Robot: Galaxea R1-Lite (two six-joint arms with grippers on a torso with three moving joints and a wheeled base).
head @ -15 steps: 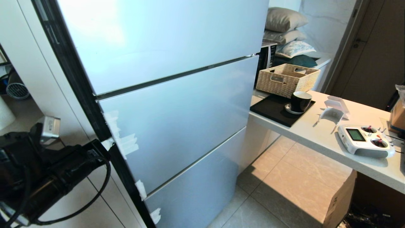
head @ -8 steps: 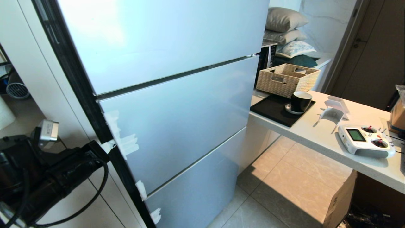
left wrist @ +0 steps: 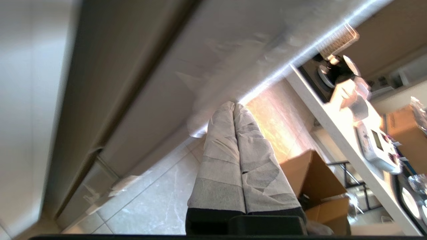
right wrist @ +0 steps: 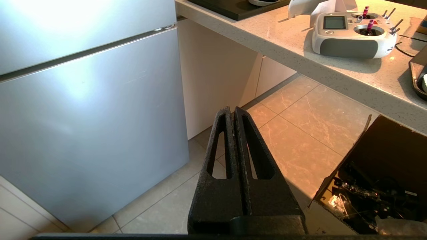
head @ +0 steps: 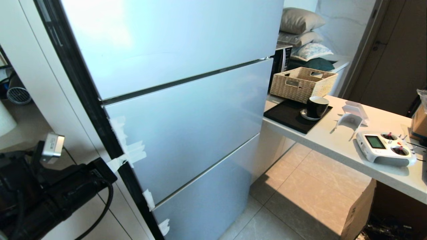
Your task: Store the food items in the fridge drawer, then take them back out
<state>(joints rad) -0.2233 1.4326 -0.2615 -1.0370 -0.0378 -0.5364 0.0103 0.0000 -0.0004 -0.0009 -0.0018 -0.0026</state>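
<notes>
**Fridge** (head: 186,110). Tall, pale blue-grey, smooth satin panels, three fronts stacked and split by thin dark seams; fills the left and centre of the head view. All fronts sit flush and closed. Scraps of white tape (head: 128,151) cling to the black left edge, middle-left of the frame. No protruding handle shows; judged: the only purchase is the seam lip or the side edge, and the panel face is slick and stiff, so a pinch on the flat would slide.

**Fridge drawer, food items.** Not in view in any picture; presumably behind the closed fronts or elsewhere, which cannot be told. Judged from the task: round fruit is light, firm and prone to roll, best taken across its widest part; a clear plastic tray is rigid but light, best drawn by its front lip.

**Left tool** (left wrist: 234,106). Two long fingers wrapped in wrinkled grey-white tape, pressed together with nothing between them; tips point toward the fridge's lower edge. Its black arm (head: 63,190) lies at the lower left of the head view, beside the fridge's black edge.

**Right tool** (right wrist: 232,110). Black, slotted, matte fingers clenched flat on each other, empty; hangs above the beige tile floor (right wrist: 300,130).

**Counter** (head: 337,140). Pale speckled stone, right of frame. Carries a woven basket (head: 302,83), a black cup (head: 316,106) on a saucer on a black mat, and a white radio controller (head: 383,148).

**Cardboard box** (head: 358,210). Brown, open, lower right on the floor.
</notes>
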